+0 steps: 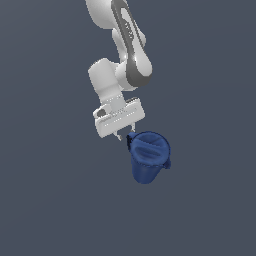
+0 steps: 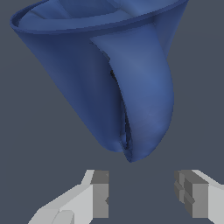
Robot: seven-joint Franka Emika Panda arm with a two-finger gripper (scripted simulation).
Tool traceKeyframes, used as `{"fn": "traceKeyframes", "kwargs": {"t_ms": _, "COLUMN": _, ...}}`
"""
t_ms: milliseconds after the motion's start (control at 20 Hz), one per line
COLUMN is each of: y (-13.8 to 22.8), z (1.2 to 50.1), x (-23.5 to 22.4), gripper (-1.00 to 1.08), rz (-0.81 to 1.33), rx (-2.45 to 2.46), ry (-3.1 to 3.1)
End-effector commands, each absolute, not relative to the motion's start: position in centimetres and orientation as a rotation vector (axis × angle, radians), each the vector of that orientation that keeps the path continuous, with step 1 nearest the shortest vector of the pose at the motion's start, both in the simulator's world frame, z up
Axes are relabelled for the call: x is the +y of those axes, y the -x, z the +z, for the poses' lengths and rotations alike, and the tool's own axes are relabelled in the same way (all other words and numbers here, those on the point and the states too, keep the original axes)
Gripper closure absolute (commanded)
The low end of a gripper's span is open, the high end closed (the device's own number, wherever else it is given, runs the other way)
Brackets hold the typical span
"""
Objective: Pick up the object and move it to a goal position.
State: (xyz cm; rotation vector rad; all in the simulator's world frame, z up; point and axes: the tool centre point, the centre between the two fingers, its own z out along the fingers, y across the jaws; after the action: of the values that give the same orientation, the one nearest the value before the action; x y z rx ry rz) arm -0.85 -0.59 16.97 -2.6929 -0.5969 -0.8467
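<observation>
The dark blue pitcher stands on the grey floor in the exterior view, its round lid facing up. My gripper hangs just beside it on the exterior view's left, near the lid's rim. In the wrist view the pitcher's handle and tapered body fill the frame ahead of the fingers. My gripper is open and empty, with grey pads apart. The handle's lower end lies just beyond the gap between the fingertips, not touched.
The plain dark grey floor spreads all around. The white arm rises above the gripper toward the top of the exterior view.
</observation>
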Motion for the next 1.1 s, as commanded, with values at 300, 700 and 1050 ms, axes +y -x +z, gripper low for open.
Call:
{"fn": "traceKeyframes", "kwargs": {"t_ms": 300, "y": 0.2, "z": 20.7, "x": -0.7, "gripper": -0.20, "rz": -1.031, "rx": -0.594, "ry": 2.586}}
{"fn": "traceKeyframes", "kwargs": {"t_ms": 700, "y": 0.1, "z": 21.1, "x": -0.8, "gripper": -0.20, "rz": -1.053, "rx": -0.592, "ry": 2.574}}
{"fn": "traceKeyframes", "kwargs": {"t_ms": 1050, "y": -0.7, "z": 20.4, "x": -0.3, "gripper": -0.20, "rz": -1.057, "rx": -0.594, "ry": 2.572}}
